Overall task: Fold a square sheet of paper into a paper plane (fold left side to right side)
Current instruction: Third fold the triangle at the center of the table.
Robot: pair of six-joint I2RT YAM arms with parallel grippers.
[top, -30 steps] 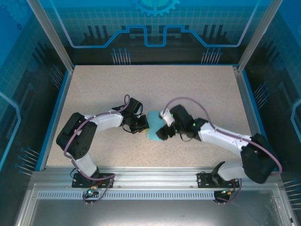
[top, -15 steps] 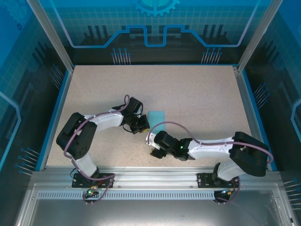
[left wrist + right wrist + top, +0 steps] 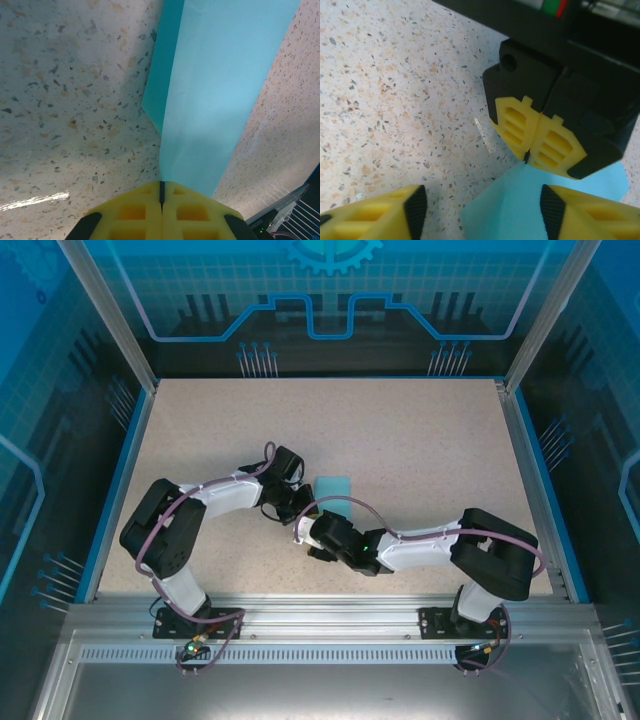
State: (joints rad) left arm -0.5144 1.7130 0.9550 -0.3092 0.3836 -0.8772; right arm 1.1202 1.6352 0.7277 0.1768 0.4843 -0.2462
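Note:
The light-blue sheet of paper (image 3: 333, 488) lies mid-table as a narrow folded shape. In the left wrist view an upper layer (image 3: 225, 85) rises over a lower flap (image 3: 161, 75). My left gripper (image 3: 297, 506) is shut on the sheet's left corner, and the paper comes straight out of the closed yellow fingertips (image 3: 161, 187). My right gripper (image 3: 306, 532) sits low just in front of that corner. It is open (image 3: 482, 220), with the paper's near corner (image 3: 530, 207) between its spread fingers. The left gripper's yellow fingers (image 3: 535, 135) face it.
The speckled tabletop (image 3: 420, 440) is bordered by a blue rim and glass walls. The right arm (image 3: 430, 540) stretches leftward along the near edge with a cable looping over the paper's near side. The left arm (image 3: 215, 495) reaches in from the left.
The right arm swung off the top of the sheet and down to the near left. Its gripper now sits at the paper's corner below the left gripper. The left arm and the paper stayed put.

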